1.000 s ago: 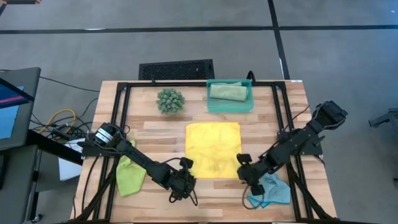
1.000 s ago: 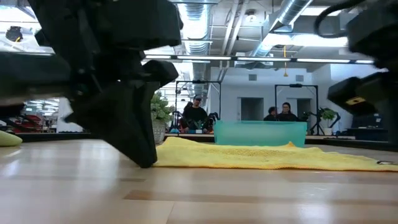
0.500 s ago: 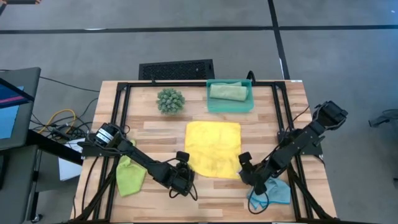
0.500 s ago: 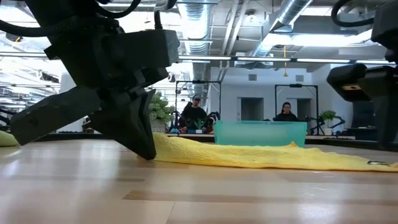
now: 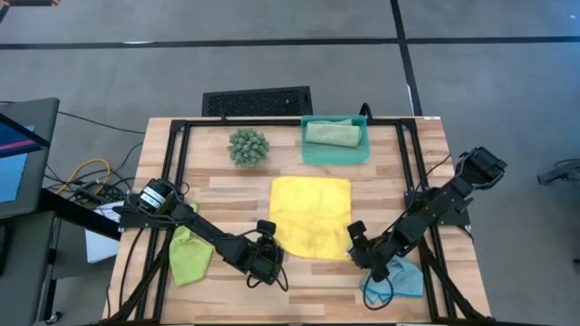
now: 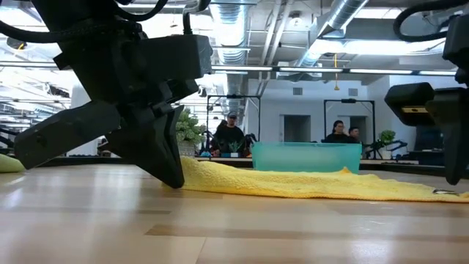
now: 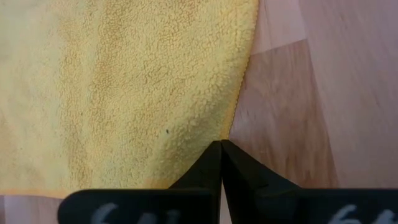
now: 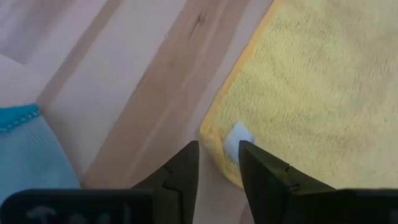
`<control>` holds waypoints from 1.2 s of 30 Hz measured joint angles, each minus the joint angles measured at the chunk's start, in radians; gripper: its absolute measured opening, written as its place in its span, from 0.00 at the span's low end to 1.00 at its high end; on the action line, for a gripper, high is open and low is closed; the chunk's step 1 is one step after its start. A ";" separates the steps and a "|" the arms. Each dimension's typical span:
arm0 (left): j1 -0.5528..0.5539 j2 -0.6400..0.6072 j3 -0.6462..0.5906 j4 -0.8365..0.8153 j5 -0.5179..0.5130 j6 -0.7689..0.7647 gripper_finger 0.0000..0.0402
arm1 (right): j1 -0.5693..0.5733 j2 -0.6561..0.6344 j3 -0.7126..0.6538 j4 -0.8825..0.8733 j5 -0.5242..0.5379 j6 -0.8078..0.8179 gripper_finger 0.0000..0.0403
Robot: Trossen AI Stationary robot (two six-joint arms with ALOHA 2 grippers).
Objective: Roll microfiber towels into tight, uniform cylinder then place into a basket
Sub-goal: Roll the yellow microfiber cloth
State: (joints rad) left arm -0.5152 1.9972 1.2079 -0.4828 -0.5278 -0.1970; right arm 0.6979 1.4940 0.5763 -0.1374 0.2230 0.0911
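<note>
The yellow towel (image 5: 311,215) lies flat in the middle of the table. My left gripper (image 7: 221,144) is shut, its tips at the towel's left edge close to the near-left corner (image 5: 272,244). My right gripper (image 8: 217,149) is open over the near-right corner, which carries a white tag (image 8: 236,138), with a finger on either side. I cannot tell whether it touches the cloth. The basket (image 5: 361,145) at the far edge holds a rolled sage green towel (image 5: 331,133). A lime green towel (image 5: 188,255) lies near left and a light blue towel (image 5: 397,277) near right. My left gripper's shut fingertips (image 7: 214,155) meet the yellow towel's left edge (image 7: 231,127) near its near corner, coming slanting down from the left. In the low view the tip (image 6: 174,182) stands on the table beside the cloth. I cannot tell whether any cloth is caught between the fingers.
A spiky green plant ball (image 5: 248,147) stands at the far left of the towel, and a black grille (image 5: 257,100) lies beyond the table's far edge. A black frame (image 5: 181,163) runs round the tabletop. People sit in the room behind the table (image 6: 231,132).
My left gripper has tipped, and its tips have swung toward the far edge onto the yellow towel's near-left corner. My right gripper has rolled about its own line above the near-right corner. The towel has stayed flat.
</note>
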 joint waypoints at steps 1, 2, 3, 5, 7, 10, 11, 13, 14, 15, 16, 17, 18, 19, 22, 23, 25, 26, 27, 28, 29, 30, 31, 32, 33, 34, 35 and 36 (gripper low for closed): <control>0.000 0.000 0.000 0.000 0.000 0.000 0.00 | 0.000 0.000 -0.006 0.016 -0.001 -0.012 0.34; 0.000 0.000 0.000 0.000 0.000 0.000 0.00 | 0.000 0.000 -0.011 0.029 -0.001 -0.020 0.33; 0.000 0.000 0.000 0.000 0.000 0.000 0.00 | 0.000 0.000 -0.014 0.039 -0.002 -0.024 0.33; 0.000 0.000 0.000 0.000 0.000 -0.001 0.00 | -0.004 0.000 -0.024 0.049 -0.005 -0.031 0.31; 0.000 0.000 0.000 0.001 0.000 -0.001 0.00 | -0.009 0.000 -0.034 0.045 -0.008 -0.032 0.29; 0.000 0.000 0.000 0.000 0.001 -0.008 0.00 | -0.013 0.000 -0.038 0.049 -0.012 -0.032 0.25; 0.000 0.000 0.000 -0.001 0.001 -0.009 0.00 | -0.013 0.000 -0.038 0.049 -0.013 -0.034 0.23; 0.000 -0.001 0.000 -0.002 0.001 -0.010 0.00 | -0.013 0.000 -0.039 0.051 -0.021 -0.041 0.20; 0.000 -0.001 0.000 -0.003 0.001 -0.010 0.00 | -0.013 0.000 -0.039 0.052 -0.024 -0.044 0.18; 0.000 -0.001 0.001 -0.005 0.001 -0.011 0.00 | -0.013 0.000 -0.039 0.052 -0.028 -0.047 0.16; 0.000 -0.001 0.001 -0.006 0.001 -0.015 0.00 | -0.013 0.000 -0.039 0.052 -0.036 -0.048 0.14; 0.000 -0.001 0.001 -0.006 0.002 -0.018 0.00 | -0.013 0.000 -0.039 0.053 -0.040 -0.048 0.13; -0.001 -0.001 0.001 -0.007 0.002 -0.021 0.00 | -0.013 0.000 -0.039 0.053 -0.041 -0.047 0.11; -0.001 -0.001 0.001 -0.008 0.002 -0.024 0.00 | -0.013 0.000 -0.039 0.055 -0.042 -0.047 0.09; -0.003 -0.002 0.001 -0.019 0.007 -0.034 0.00 | -0.011 0.000 -0.039 0.066 -0.073 -0.047 0.04; -0.006 -0.002 0.001 -0.023 0.008 -0.036 0.00 | -0.011 0.000 -0.036 0.067 -0.093 -0.047 0.02; -0.014 -0.002 0.001 -0.025 0.007 -0.036 0.00 | -0.005 0.000 -0.027 0.067 -0.120 -0.038 0.02; -0.018 -0.002 0.001 -0.025 0.008 -0.036 0.00 | -0.002 0.000 -0.021 0.068 -0.123 -0.033 0.03; -0.022 -0.002 0.001 -0.025 0.007 -0.036 0.00 | 0.002 0.000 -0.015 0.068 -0.124 -0.032 0.04; -0.024 -0.002 0.001 -0.025 0.008 -0.036 0.00 | 0.003 0.000 -0.010 0.068 -0.122 -0.029 0.05; -0.025 -0.002 0.001 -0.025 0.008 -0.037 0.00 | 0.002 0.000 -0.005 0.068 -0.121 -0.014 0.06; -0.026 -0.002 0.001 -0.025 0.008 -0.040 0.00 | 0.000 0.000 0.001 0.070 -0.121 0.005 0.07; -0.026 -0.002 0.001 -0.025 0.008 -0.045 0.00 | -0.006 0.000 0.005 0.071 -0.119 0.028 0.08; -0.026 -0.002 0.001 -0.025 0.008 -0.050 0.00 | -0.012 0.000 0.009 0.072 -0.118 0.046 0.10; -0.026 -0.002 0.001 -0.025 0.008 -0.051 0.00 | -0.017 0.000 0.012 0.072 -0.118 0.060 0.11; -0.026 -0.002 0.001 -0.025 0.008 -0.051 0.00 | -0.022 0.000 0.013 0.073 -0.119 0.065 0.13; -0.026 -0.002 0.001 -0.025 0.008 -0.051 0.00 | -0.025 0.000 0.013 0.074 -0.119 0.067 0.15; -0.026 -0.002 0.001 -0.026 0.008 -0.051 0.00 | -0.027 0.000 0.013 0.074 -0.121 0.067 0.18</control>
State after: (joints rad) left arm -0.5415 1.9949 1.2091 -0.5083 -0.5198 -0.2481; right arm 0.6706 1.4940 0.5896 -0.0635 0.1023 0.1581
